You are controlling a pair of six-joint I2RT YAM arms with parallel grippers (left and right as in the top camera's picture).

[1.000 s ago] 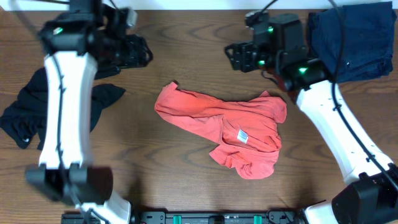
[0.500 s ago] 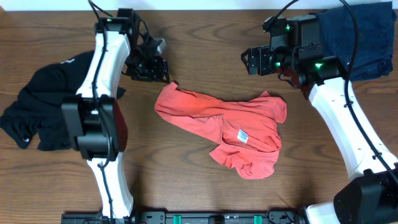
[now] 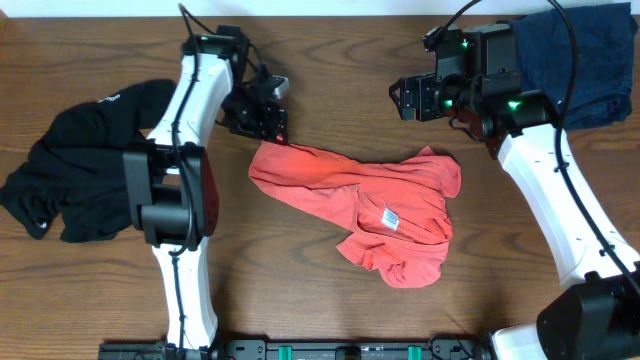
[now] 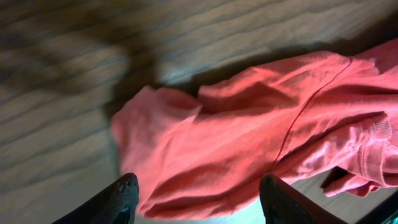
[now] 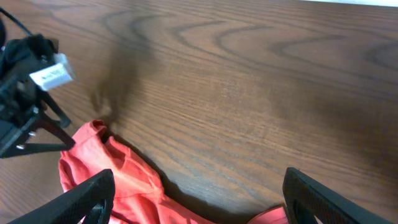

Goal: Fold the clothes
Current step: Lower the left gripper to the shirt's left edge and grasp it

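Observation:
A crumpled coral-red shirt (image 3: 365, 205) lies in the middle of the wooden table, with a white label showing. It also shows in the left wrist view (image 4: 249, 137) and at the lower left of the right wrist view (image 5: 106, 180). My left gripper (image 3: 268, 118) is open and hovers just above the shirt's upper-left corner; its fingers (image 4: 199, 202) straddle the fabric edge. My right gripper (image 3: 408, 98) is open and empty, above the table behind the shirt's right side; its fingers (image 5: 199, 196) frame bare wood.
A black garment (image 3: 85, 160) lies heaped at the left edge. A dark blue garment (image 3: 575, 55) lies at the back right corner. The left gripper shows in the right wrist view (image 5: 31, 93).
My left arm has swung right from the black garment to the shirt's upper-left corner. My right arm shifted slightly right, then held still. The shirt has not moved.

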